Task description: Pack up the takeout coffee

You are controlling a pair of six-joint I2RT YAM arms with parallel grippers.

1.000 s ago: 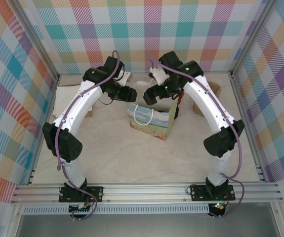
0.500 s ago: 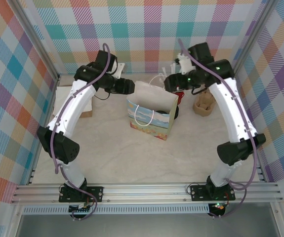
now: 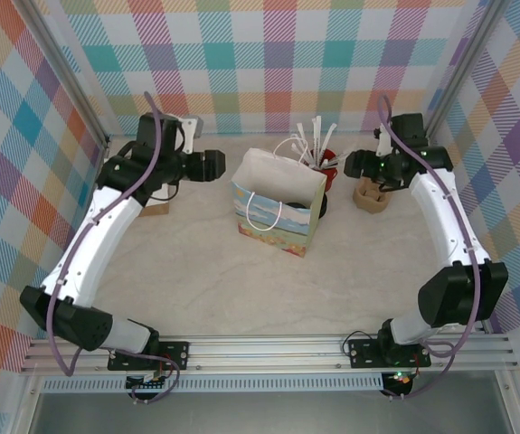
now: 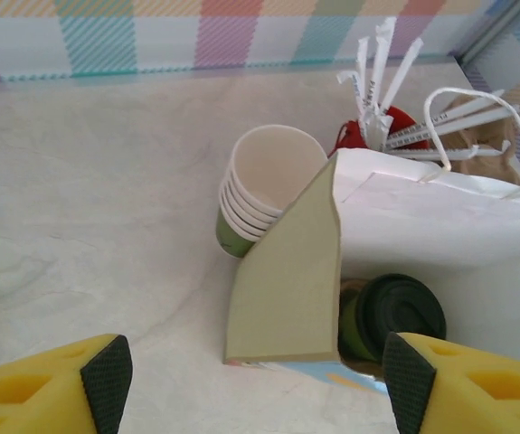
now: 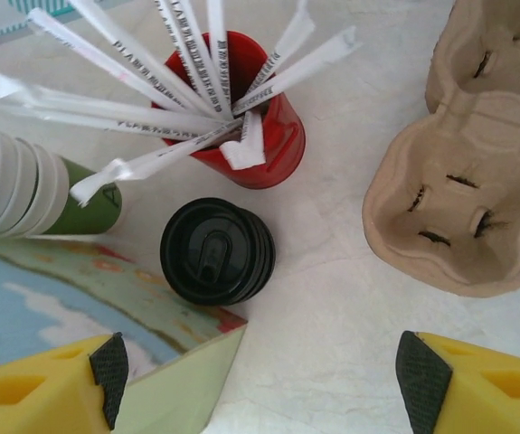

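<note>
Takeout coffee [image 4: 393, 315], one, in one gift bag [image 4: 287, 262]; one cup stack [image 4: 261, 185] beside

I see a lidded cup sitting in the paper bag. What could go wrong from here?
The gift bag stands free and open with the takeout coffee inside; a stray bump could topple it. The stack of green cups and the red cup of straws sit right behind it, so a shoved bag might knock them over.
</note>
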